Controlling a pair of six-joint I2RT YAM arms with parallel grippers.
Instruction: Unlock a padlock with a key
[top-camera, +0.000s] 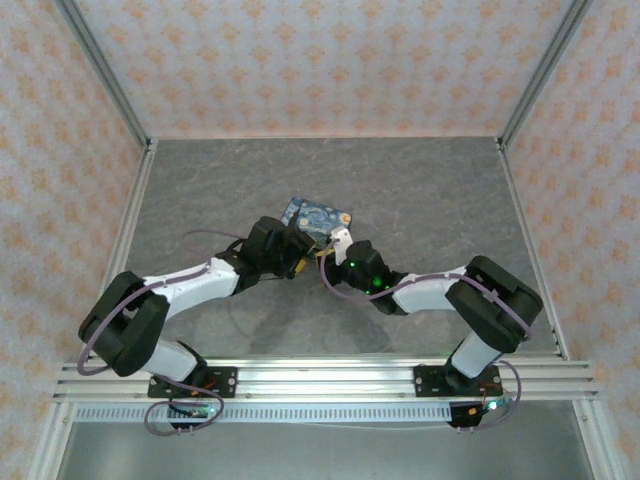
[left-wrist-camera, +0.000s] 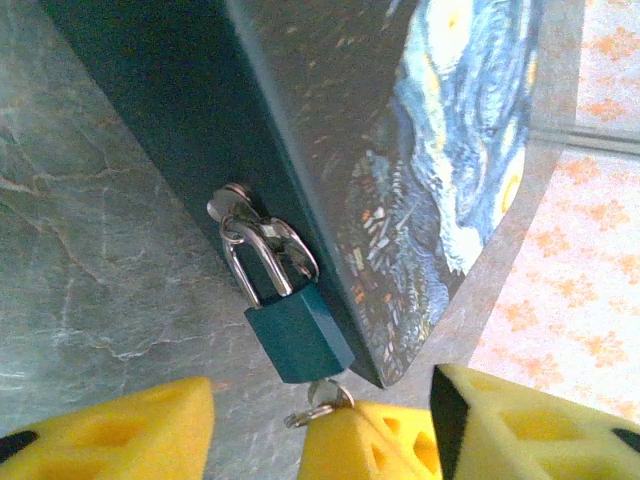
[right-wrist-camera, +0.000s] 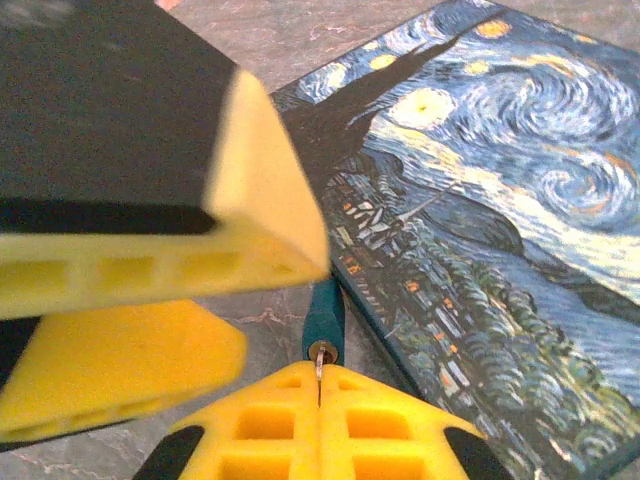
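Observation:
The small blue padlock (left-wrist-camera: 298, 338) hangs by its silver shackle (left-wrist-camera: 252, 262) from the hasp on the side of the starry-night tin (left-wrist-camera: 440, 150). My right gripper (right-wrist-camera: 320, 388) is shut on the thin silvery key (right-wrist-camera: 320, 362), whose tip sits in the keyhole at the bottom of the padlock (right-wrist-camera: 325, 312). In the left wrist view the key (left-wrist-camera: 322, 398) and its ring show just under the lock body. My left gripper (left-wrist-camera: 325, 428) stands open, one finger on each side of the lock and apart from it. Both grippers meet beside the tin (top-camera: 318, 214).
The tin lies flat on the grey marbled table (top-camera: 420, 190). Aluminium frame posts (top-camera: 130, 210) run along the left and right sides, and patterned walls close in the cell. The left gripper's yellow fingers (right-wrist-camera: 250, 215) crowd close above the right gripper.

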